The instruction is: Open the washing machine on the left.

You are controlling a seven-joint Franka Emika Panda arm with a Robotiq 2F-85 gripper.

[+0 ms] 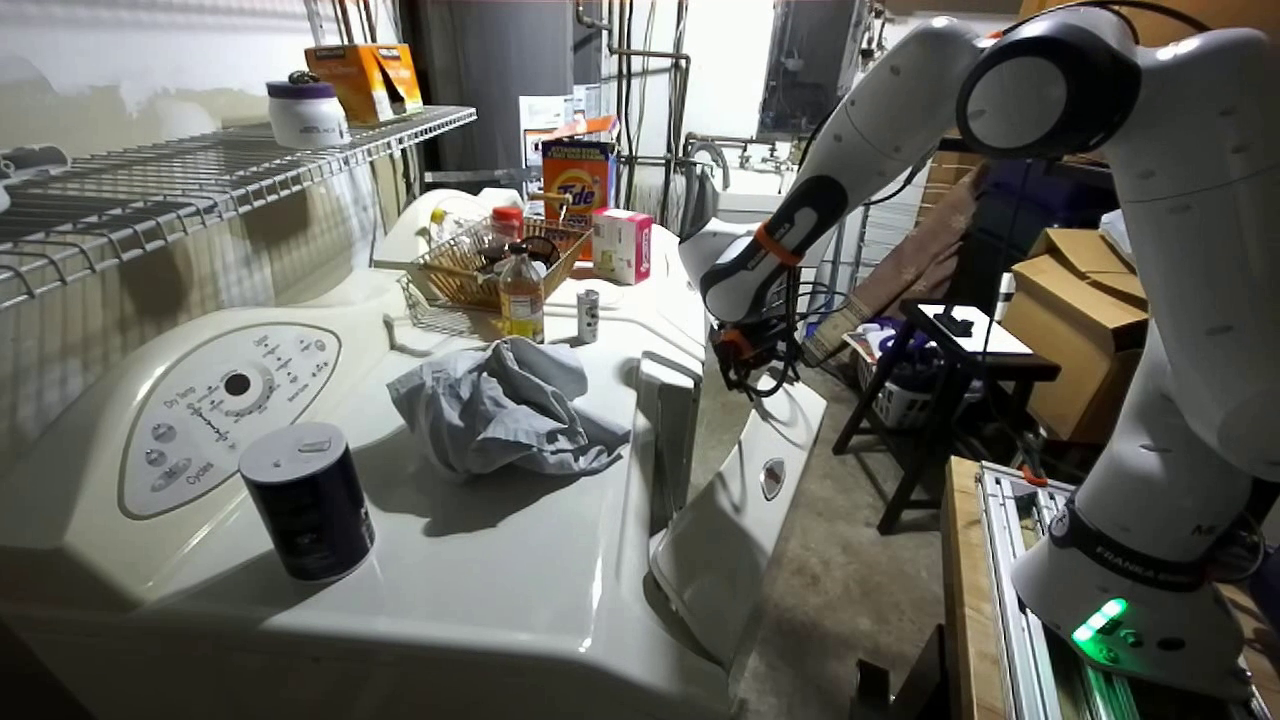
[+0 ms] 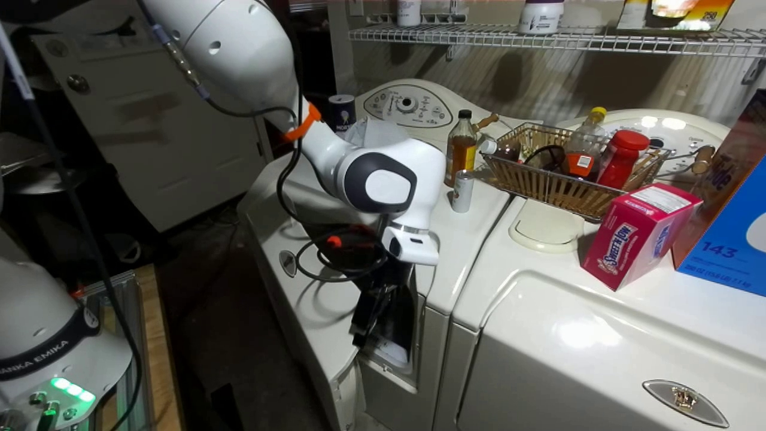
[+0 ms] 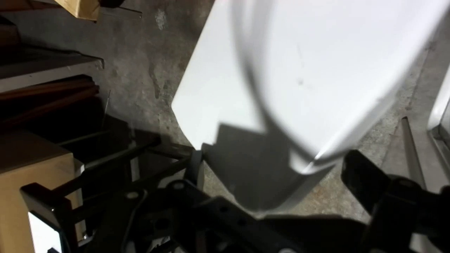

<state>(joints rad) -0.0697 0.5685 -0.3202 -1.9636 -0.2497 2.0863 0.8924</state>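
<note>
Room: a concrete floor (image 1: 850,550) before the washing machine (image 1: 470,590), a pale wall (image 1: 140,60) behind it, tan and patchy lower down.

Wire shelf (image 1: 200,190): above the washing machine's back, carrying a white jar (image 1: 308,122) with a purple lid and an orange box (image 1: 345,85).

Across the floor: a black stool (image 1: 1045,370) and a cardboard box (image 1: 1070,310), both well apart from the washing machine's front.

Room door (image 2: 149,120): white, round-knobbed, past the washing machine's side, dim in an exterior view.

Washing machine: white, box-shaped, just beside a similar second appliance (image 2: 574,341); oval control panel (image 1: 215,435) with a dial at its rear; hinged door (image 1: 725,530) swung out from the dark front opening (image 1: 672,430).

Washing machine top: glossy, with a crumpled gray cloth (image 1: 500,410) near the middle, a dark canister (image 1: 308,510) on the side away from the second appliance, and a bottle (image 1: 521,305) and a can (image 1: 588,316) near the seam between the two.

Second appliance top, beside the washing machine: a wire basket (image 2: 541,190) of bottles, a pink box (image 1: 622,247), a Tide box (image 1: 580,185).

Robot arm (image 1: 870,130): based on a wood-edged bench (image 1: 963,570) facing the washing machine's front, green lights on its base.

Gripper (image 3: 276,154): jaws spread, fingers (image 3: 365,179) well apart at the outer end of the washing machine's hinged door; the wrist view shows the door's white panel beyond them, but contact is hard to tell.
</note>
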